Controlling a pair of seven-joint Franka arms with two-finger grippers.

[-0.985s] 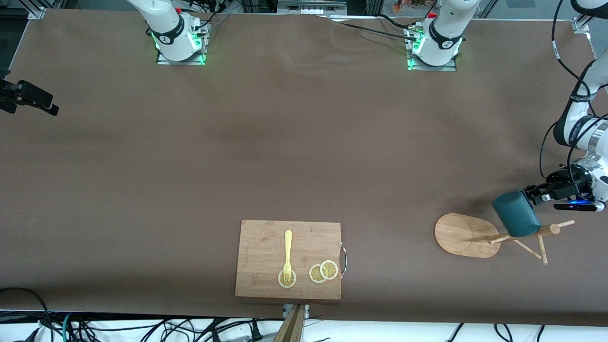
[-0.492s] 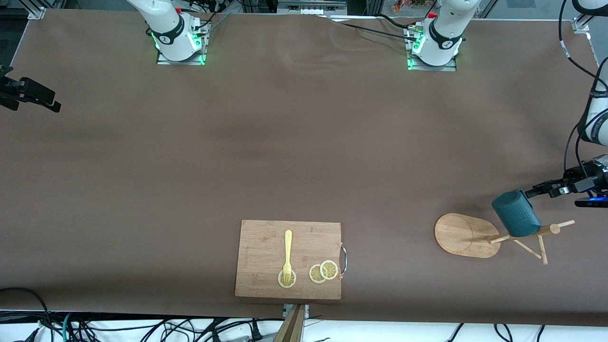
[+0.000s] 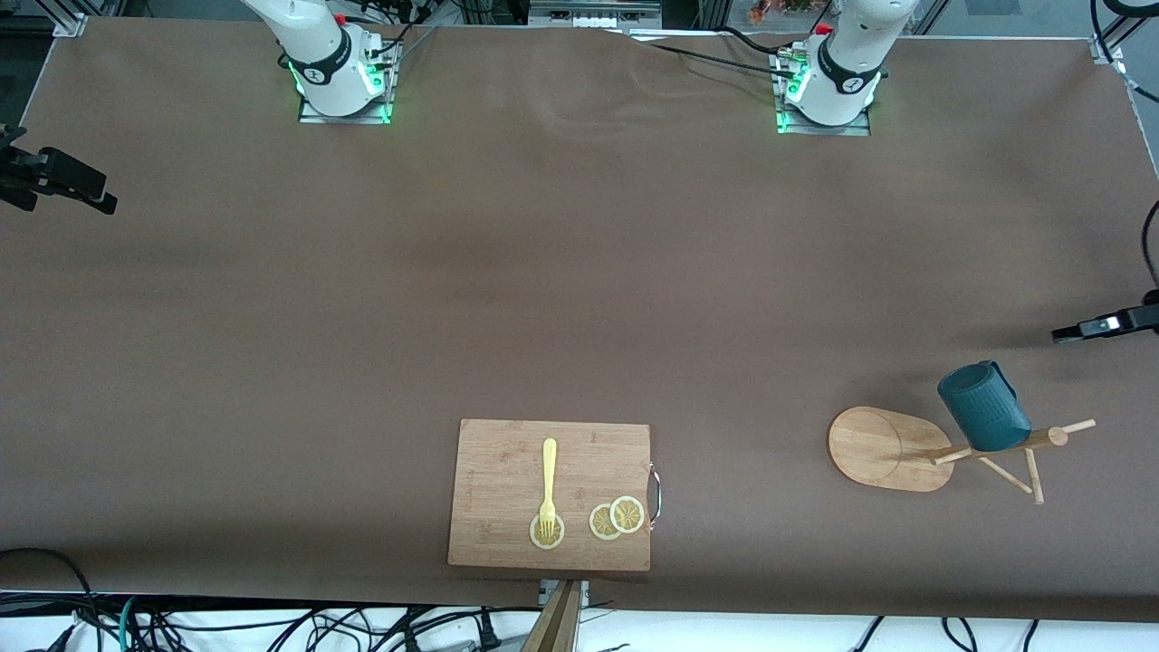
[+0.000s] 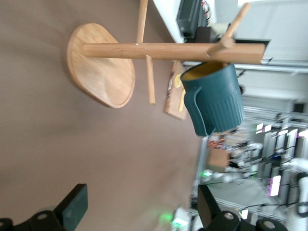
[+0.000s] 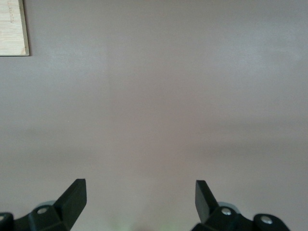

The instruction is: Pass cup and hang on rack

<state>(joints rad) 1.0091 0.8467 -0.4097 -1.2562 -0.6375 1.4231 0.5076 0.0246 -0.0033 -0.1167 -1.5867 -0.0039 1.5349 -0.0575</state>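
Note:
The dark teal ribbed cup point(image 3: 982, 407) hangs on a peg near the top of the wooden rack point(image 3: 887, 448), at the left arm's end of the table. In the left wrist view the cup point(image 4: 214, 98) sits under the rack's pole point(image 4: 168, 50), with its yellow inside showing. My left gripper point(image 3: 1087, 329) is open and empty at the table's end, clear of the cup, with only table between its fingers point(image 4: 142, 204). My right gripper point(image 3: 63, 181) waits, open and empty, over the right arm's end of the table, above bare table point(image 5: 140, 197).
A rectangular bamboo cutting board point(image 3: 507, 453) lies near the table's front edge. A yellow fork point(image 3: 548, 484) and lemon slices point(image 3: 617, 518) lie on it. One corner of the board point(image 5: 12, 26) shows in the right wrist view.
My left gripper opened off the cup and drew back toward the table's end. The cup stayed hanging on the rack. The right gripper barely moved.

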